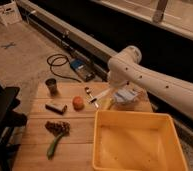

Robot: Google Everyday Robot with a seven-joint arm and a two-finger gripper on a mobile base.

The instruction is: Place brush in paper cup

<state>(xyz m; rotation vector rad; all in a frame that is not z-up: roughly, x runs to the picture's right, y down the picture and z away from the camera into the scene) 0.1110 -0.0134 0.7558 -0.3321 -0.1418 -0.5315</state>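
My white arm (155,82) reaches in from the right over the back right of the wooden table (40,125). The gripper (121,96) hangs below the arm's bend, partly hidden by it. A slim white brush (103,94) slants from the gripper's left side down towards the table. Whether the gripper holds the brush cannot be made out. A long yellow object lies just below the brush, close to the left of the gripper.
A large yellow bin (135,119) fills the front right. A metal spoon (89,95), an orange object (78,103), a dark block (56,107), a dark metallic cup (51,86), a dark cluster (57,127) and a green pod (54,145) lie on the table.
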